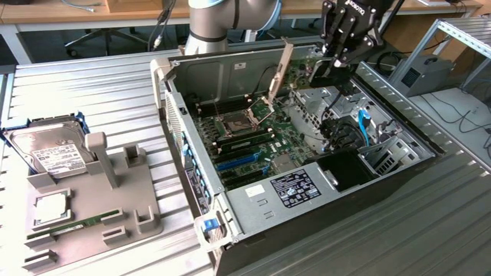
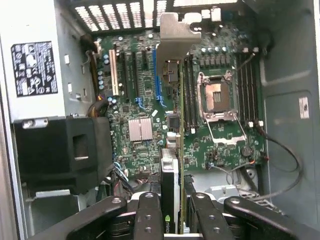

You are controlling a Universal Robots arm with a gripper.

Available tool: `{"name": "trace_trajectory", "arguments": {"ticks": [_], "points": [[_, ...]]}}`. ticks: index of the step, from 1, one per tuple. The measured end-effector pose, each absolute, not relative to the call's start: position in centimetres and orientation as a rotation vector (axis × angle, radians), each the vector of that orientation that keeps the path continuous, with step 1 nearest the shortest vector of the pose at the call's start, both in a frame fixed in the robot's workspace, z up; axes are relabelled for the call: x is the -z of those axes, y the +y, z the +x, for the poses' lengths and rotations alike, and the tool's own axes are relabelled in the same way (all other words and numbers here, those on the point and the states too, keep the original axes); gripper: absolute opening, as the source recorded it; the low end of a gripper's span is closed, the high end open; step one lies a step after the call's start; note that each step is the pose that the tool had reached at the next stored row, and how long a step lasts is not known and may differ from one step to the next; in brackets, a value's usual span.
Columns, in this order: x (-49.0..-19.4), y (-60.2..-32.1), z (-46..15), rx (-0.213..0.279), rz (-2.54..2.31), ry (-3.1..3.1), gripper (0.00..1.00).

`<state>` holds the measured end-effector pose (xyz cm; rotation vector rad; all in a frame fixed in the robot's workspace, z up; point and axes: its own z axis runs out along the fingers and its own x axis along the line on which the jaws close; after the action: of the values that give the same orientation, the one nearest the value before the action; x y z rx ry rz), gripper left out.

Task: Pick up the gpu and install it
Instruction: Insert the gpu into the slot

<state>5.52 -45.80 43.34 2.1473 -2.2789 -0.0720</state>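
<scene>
My gripper (image 1: 322,72) is shut on the gpu (image 1: 282,72) and holds it above the open computer case (image 1: 399,123). The card hangs tilted over the motherboard (image 1: 253,138), its silvery bracket toward the exterior view's left and clear of the board. In the wrist view the gpu (image 2: 171,170) runs edge-on away from my gripper (image 2: 172,222). Its bracket (image 2: 177,37) is at the far end, and the black fingers (image 2: 148,215) press both sides of it. The card lines up beside the blue slots (image 2: 157,80), apart from them.
A grey fixture (image 1: 92,213) at the exterior view's left carries a hard drive (image 1: 50,152), a processor (image 1: 52,210) and a green memory stick (image 1: 84,221). Inside the case are the power supply (image 1: 295,190), a black shroud (image 2: 60,150), the processor socket (image 2: 218,97) and loose cables (image 1: 362,126).
</scene>
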Motion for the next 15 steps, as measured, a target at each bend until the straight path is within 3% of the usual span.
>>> {"name": "trace_trajectory", "arguments": {"ticks": [15], "points": [[-43.31,-45.79,5.51,0.071,2.302,-2.118,0.27]]}}
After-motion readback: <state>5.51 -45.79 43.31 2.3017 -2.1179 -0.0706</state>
